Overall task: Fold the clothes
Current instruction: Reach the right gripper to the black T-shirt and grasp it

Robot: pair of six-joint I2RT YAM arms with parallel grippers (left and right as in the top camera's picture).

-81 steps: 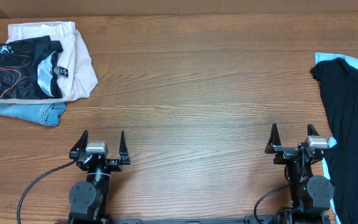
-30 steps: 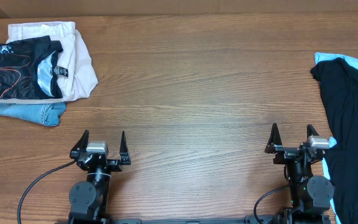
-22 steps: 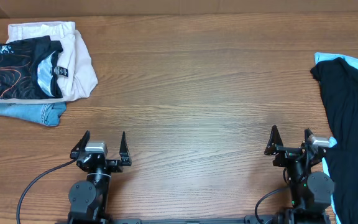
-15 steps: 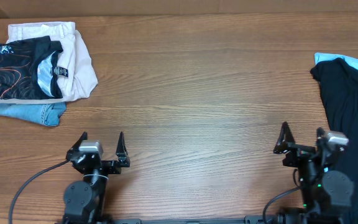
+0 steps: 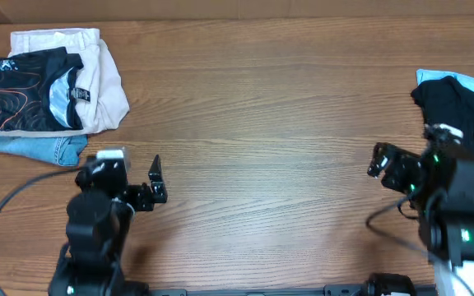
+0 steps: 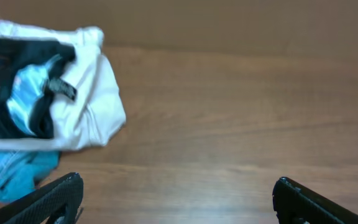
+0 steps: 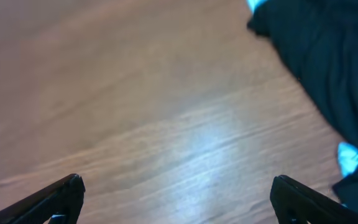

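1 black garment (image 5: pixel 463 156), 1 light blue garment (image 5: pixel 470 80), 1 white garment (image 5: pixel 105 82), 1 black printed piece (image 5: pixel 19 90), 1 denim piece (image 5: pixel 31 148), 2 arms: left arm (image 5: pixel 95 226), right arm (image 5: pixel 459 205).

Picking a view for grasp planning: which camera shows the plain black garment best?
Overhead: the black garment runs down the frame's right edge, over a light blue garment, though the right arm covers its lower part and the frame crops it. Right wrist shows only a blurred part at upper right. Left wrist does not show it.

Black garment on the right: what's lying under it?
A light blue cloth peeks out at the top edge of the black garment. How far it runs underneath is covered.
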